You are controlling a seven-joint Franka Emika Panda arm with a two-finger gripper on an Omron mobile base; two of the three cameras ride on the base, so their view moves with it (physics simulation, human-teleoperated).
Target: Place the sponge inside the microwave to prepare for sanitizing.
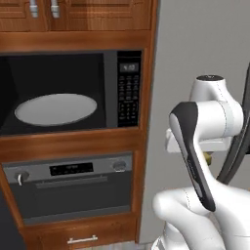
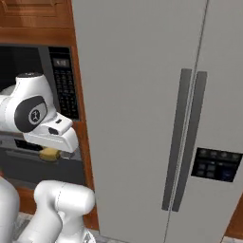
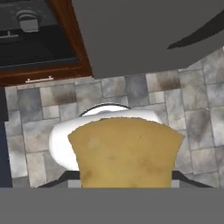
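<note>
The sponge (image 3: 127, 153), a yellowish-tan block, sits between the jaws of my gripper (image 2: 49, 153), which is shut on it and points down at the floor. The same sponge (image 2: 47, 154) pokes out under the white hand, and a sliver of the sponge (image 1: 209, 157) shows behind the forearm. The fingers show on either side of the block. The microwave (image 1: 110, 63) stands shut, up and to the left of the hand, with its pale round turntable plate (image 1: 56, 108) showing through the dark door glass and its keypad strip (image 1: 128, 88) on the right. The hand hangs below the microwave's floor level, off to its right.
A grey oven (image 1: 71, 188) with a knob and bar handle sits under the microwave, and a wooden drawer (image 1: 80, 239) under that. A tall grey fridge (image 2: 142, 118) stands close on the right. Wooden cabinets (image 1: 73, 12) hang above. Grey floor tiles (image 3: 131, 87) lie below the hand.
</note>
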